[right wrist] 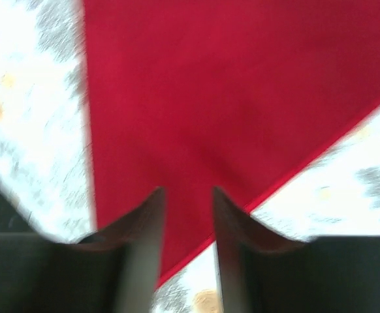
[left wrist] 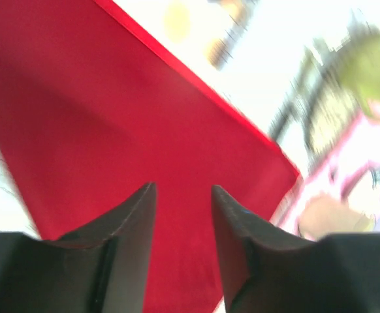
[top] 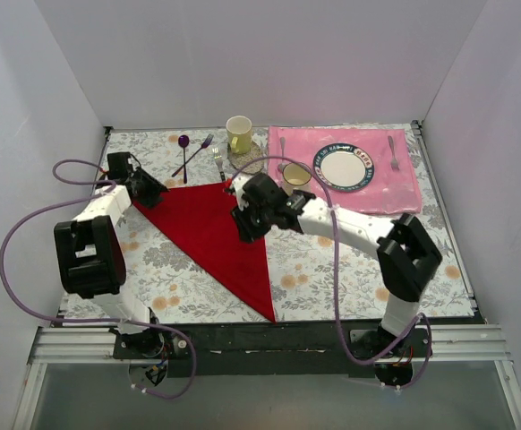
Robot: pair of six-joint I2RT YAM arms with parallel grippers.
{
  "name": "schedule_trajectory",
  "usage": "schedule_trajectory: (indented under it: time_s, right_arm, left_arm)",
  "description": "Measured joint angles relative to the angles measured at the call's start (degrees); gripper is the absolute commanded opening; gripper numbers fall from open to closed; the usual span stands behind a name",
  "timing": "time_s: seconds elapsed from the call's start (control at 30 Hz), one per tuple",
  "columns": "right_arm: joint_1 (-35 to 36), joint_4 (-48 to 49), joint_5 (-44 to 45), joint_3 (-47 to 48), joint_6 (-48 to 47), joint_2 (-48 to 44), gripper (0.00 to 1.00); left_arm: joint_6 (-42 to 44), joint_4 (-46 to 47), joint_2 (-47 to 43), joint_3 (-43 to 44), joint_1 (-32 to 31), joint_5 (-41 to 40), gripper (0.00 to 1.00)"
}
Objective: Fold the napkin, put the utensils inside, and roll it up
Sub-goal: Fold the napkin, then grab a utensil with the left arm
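White walls box in a tabletop covered with a grey floral cloth (top: 350, 260). From the overhead camera I take the yellow mug (top: 239, 134) at the far edge as my marker. It stands on a lacy round mat, with a purple spoon-and-fork pair (top: 189, 154) to its left. To its right lies a glossy pink placemat (top: 395, 184) carrying a dark-rimmed plate (top: 342, 167). The slim fork (top: 218, 159) lies just on my side of the mug. The napkin (top: 216, 237) is a flat, soft red triangle spread on my side of the mug, tapering toward the arm bases. The left gripper (top: 156, 193) sits at the triangle's left corner and the right gripper (top: 245, 224) sits over its right edge.

On the left wrist camera, the left gripper (left wrist: 183, 195) has its dark jaws partly apart. Red napkin (left wrist: 144, 117) fills the gap below them, and the mug is a yellow blur at the upper right.

On the right wrist camera, the right gripper (right wrist: 187, 195) also has its jaws partly apart, with nothing pinched that I can see. The napkin (right wrist: 229, 98) lies beneath them, its hemmed edge running past the right finger.
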Motion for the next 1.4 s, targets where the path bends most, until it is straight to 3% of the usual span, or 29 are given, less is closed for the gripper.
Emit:
schedule_trajectory:
  time_s: [0.1, 0.3, 0.63, 0.77, 0.93, 1.07, 1.13, 1.23, 1.27, 1.4]
  right_arm:
    - [4.0, 4.3, -5.0, -12.7, 2.4, -7.7, 0.20]
    - [4.7, 9.2, -10.6, -32.1, 6.8, -15.3, 0.16]
    - [10.4, 14.5, -12.4, -35.4, 9.5, -19.6, 0.15]
    - [12.7, 15.2, -12.8, -38.6, 10.2, -19.7, 0.15]
    - [12.8, 16.0, -13.0, -41.4, 11.0, -19.5, 0.15]
    - [12.9, 16.7, -13.2, -41.9, 11.1, -18.8, 0.17]
    - [13.0, 17.0, -13.1, -41.9, 11.0, -18.1, 0.19]
    - [13.0, 15.8, -11.5, -41.5, 11.1, -18.4, 0.26]
    - [13.0, 14.9, -10.5, -40.9, 11.0, -18.9, 0.32]
    - [13.0, 10.8, -5.0, -37.0, 10.6, -24.4, 0.35]
  left_arm:
    - [-0.3, 0.2, 5.0, 2.4, 3.7, -0.7, 0.22]
    - [-0.5, 1.7, 11.3, 5.5, 7.2, -1.3, 0.21]
    - [-0.3, 3.0, 13.1, 7.4, 7.3, -1.0, 0.25]
    - [-1.2, 5.6, 13.1, 7.5, 6.7, 3.4, 0.38]
    - [-1.4, 6.3, 14.8, 11.6, 1.2, 4.2, 0.52]
    - [-1.3, 8.7, 19.1, 17.8, -5.5, 3.7, 0.51]
    - [-1.1, 9.4, 21.9, 20.9, -8.8, 2.9, 0.46]
    - [-0.5, 10.2, 27.0, 25.7, -12.7, 1.2, 0.45]
    - [0.0, 10.0, 28.9, 27.3, -13.9, 0.1, 0.46]
    - [2.6, 8.6, 34.6, 32.2, -18.6, -7.0, 0.47]
